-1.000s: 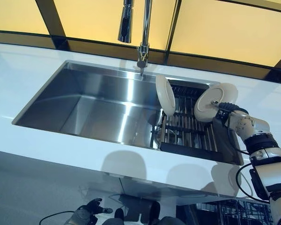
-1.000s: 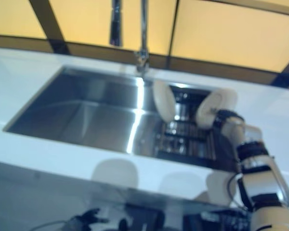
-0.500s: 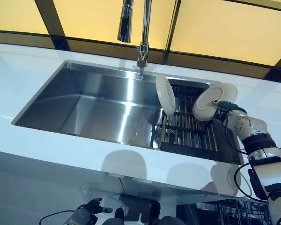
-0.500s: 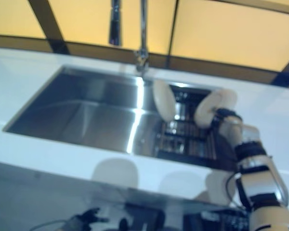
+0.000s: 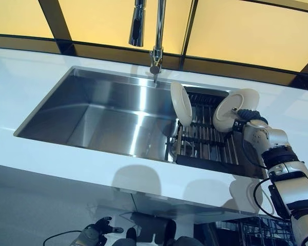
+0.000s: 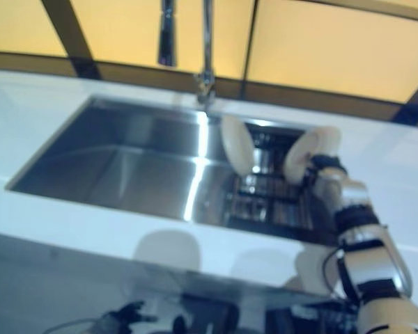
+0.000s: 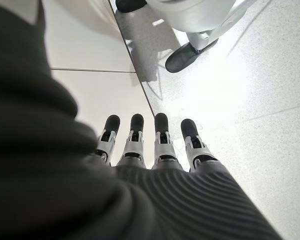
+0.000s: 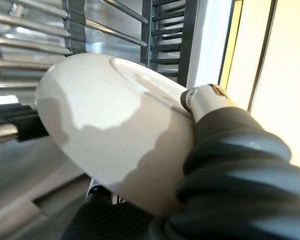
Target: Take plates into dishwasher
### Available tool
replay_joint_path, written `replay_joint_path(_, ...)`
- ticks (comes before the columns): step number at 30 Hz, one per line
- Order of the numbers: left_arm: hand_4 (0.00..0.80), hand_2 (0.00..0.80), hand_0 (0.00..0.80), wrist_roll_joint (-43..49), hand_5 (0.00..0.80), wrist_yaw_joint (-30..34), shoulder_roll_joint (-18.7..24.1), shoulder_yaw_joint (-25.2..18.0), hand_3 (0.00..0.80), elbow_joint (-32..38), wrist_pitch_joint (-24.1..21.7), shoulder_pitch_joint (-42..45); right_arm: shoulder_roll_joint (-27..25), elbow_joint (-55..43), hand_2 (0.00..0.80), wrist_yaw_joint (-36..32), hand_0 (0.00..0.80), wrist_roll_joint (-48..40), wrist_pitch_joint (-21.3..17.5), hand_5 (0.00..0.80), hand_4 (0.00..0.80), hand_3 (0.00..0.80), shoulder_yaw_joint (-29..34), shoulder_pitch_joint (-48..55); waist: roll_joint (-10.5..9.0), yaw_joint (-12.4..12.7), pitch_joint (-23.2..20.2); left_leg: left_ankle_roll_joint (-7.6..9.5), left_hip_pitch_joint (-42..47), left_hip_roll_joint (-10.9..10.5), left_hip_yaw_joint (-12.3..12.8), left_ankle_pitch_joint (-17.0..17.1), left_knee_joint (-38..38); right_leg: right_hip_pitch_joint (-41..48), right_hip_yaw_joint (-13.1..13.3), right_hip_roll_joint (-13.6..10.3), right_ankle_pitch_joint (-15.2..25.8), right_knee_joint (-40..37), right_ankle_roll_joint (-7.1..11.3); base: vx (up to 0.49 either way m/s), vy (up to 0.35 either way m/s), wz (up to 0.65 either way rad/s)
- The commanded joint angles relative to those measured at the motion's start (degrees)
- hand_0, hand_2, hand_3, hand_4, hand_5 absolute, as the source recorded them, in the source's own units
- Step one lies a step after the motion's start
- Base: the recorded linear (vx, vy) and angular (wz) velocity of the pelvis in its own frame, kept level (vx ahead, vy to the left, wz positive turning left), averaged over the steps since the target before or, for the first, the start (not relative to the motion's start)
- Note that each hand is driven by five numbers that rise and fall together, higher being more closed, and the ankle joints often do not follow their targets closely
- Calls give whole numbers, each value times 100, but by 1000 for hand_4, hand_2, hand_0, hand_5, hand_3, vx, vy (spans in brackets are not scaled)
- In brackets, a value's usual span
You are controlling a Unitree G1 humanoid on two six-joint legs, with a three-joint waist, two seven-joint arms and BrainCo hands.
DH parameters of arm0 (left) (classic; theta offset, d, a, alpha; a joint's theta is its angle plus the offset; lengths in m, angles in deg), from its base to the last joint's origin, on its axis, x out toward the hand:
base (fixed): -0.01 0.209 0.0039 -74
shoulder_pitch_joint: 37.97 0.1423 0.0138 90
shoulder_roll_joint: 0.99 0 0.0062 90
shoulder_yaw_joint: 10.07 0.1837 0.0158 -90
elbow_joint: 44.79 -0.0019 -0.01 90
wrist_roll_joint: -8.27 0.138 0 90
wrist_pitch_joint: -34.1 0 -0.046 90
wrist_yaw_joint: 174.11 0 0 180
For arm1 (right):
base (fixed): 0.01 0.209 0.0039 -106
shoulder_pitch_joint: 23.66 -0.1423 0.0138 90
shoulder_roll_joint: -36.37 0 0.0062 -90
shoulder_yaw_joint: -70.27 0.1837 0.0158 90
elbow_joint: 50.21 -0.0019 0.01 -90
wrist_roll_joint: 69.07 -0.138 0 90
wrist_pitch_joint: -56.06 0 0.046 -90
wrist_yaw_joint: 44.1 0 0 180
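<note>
My left hand hung low by the floor, fingers straight and empty. My right hand pinched one plate above the rack in the sink; another plate stood racked. Neither had reached the dishwasher.

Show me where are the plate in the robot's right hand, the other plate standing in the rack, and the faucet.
held plate (image 5: 227,114), left eye view, on its white face left of the hand.
standing plate (image 5: 181,104), left eye view, middle of its face.
faucet (image 5: 159,25), left eye view, on the upright pipe.
</note>
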Motion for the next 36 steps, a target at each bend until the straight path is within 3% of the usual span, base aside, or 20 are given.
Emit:
replay_joint_path(1,0,0,0,-73,0,-46,-13,388,0,-29,-142,-36,-310,-375,800,183,800,896,-1028,800,800,800,-150,-606,154,113,-226,493,-39,-303,468,-808,20,202,164,77,-969,314,239,0,0,0)
replay_joint_path(13,0,0,0,206,0,24,-39,150,0,-63,-147,222,-76,-1930,800,14,800,1849,-1633,800,800,800,44,343,144,-52,-452,502,81,-290,576,-895,19,324,260,118,-946,167,266,1,-4,0)
replay_joint_path(19,0,0,0,273,0,29,-74,98,0,-123,-180,200,98,-2650,800,-161,800,1718,-1878,800,800,800,105,589,130,-164,-480,518,119,-291,660,-930,19,338,348,148,-928,120,265,-11,-21,-6)
replay_joint_path(36,0,0,0,250,0,-74,-169,-103,0,-338,-197,278,-196,-4026,800,-383,800,1819,-2298,800,800,800,522,1019,156,-364,-816,432,185,-310,770,-977,19,400,496,262,-970,-10,219,-17,-25,-6)
